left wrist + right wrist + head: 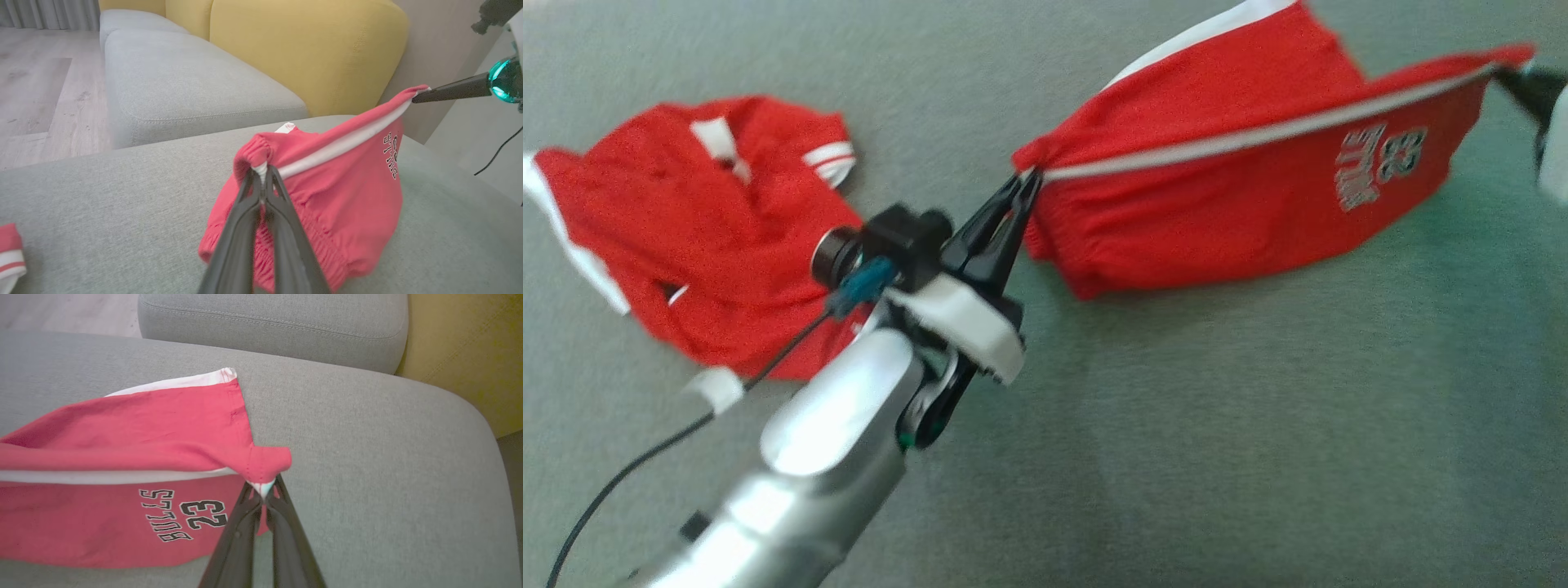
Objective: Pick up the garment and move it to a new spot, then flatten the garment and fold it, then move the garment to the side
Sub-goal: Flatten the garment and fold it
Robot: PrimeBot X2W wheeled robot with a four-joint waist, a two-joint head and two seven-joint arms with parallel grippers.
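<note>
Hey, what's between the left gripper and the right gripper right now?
The red shorts span the gap, pinched at each end of the white stripe by the left gripper and right gripper; the head view shows it.

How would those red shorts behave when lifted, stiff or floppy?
Probably floppy: the red shorts sag between the left gripper and right gripper, their lower part draping onto the grey cushion. Likely light: two fingertip pinches hold them up.
</note>
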